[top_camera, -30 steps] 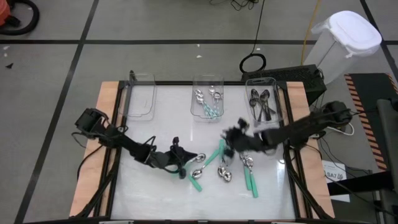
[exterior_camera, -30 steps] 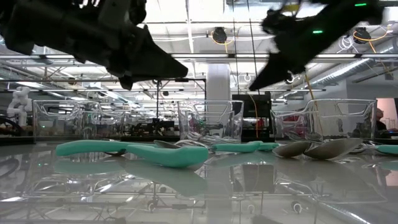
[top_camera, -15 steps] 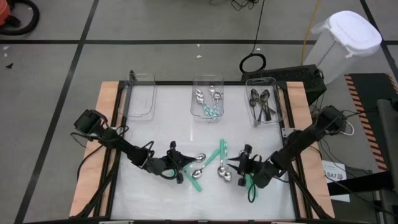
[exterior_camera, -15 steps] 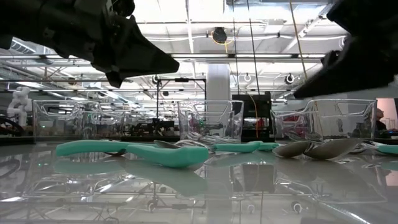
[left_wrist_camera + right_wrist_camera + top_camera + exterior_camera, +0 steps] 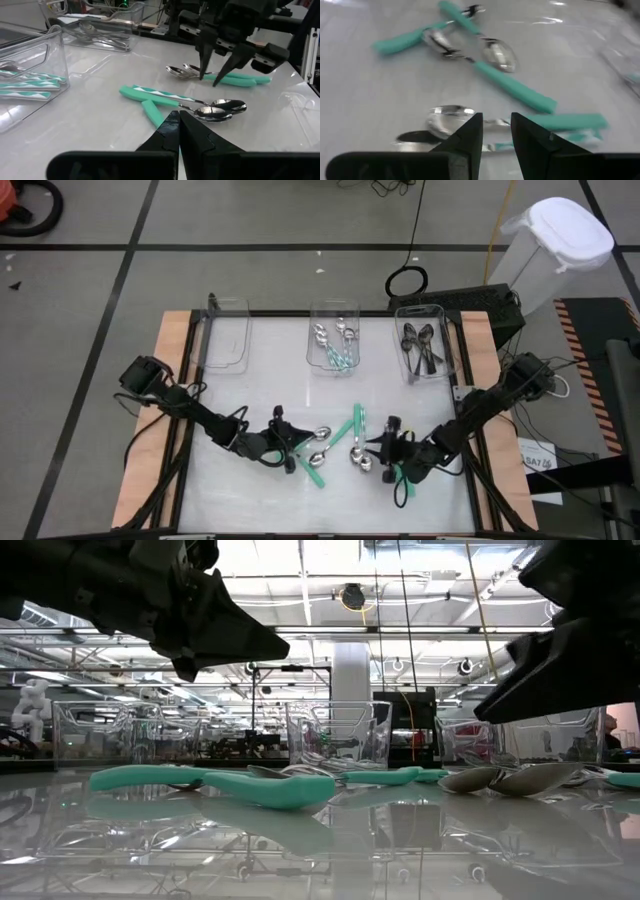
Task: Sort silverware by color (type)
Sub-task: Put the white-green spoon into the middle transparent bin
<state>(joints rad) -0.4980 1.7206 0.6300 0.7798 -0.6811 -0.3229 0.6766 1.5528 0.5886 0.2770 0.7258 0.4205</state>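
Several teal-handled spoons (image 5: 354, 424) lie flat on the white table, their silver bowls grouped near the middle (image 5: 360, 460). My left gripper (image 5: 290, 446) is shut and hovers over one teal handle (image 5: 150, 111); in the low view it (image 5: 285, 645) sits well above the table. My right gripper (image 5: 386, 452) is open. Its fingers stand on either side of a spoon's neck, between the bowl (image 5: 451, 119) and the teal handle (image 5: 570, 122), well above it. The left wrist view shows the right gripper (image 5: 210, 80) pointing down over that spoon.
Three clear bins stand along the far edge: an empty one (image 5: 226, 338), one with teal-handled spoons (image 5: 335, 348), one with dark spoons (image 5: 424, 350). Wooden rails (image 5: 168, 380) border the table's left and right. Bare tabletop lies between bins and spoons.
My right gripper has swung from the table's middle toward the near edge and come down beside the middle pair of teal-handled spoons, staying open. My left gripper has barely moved. No spoon has moved.
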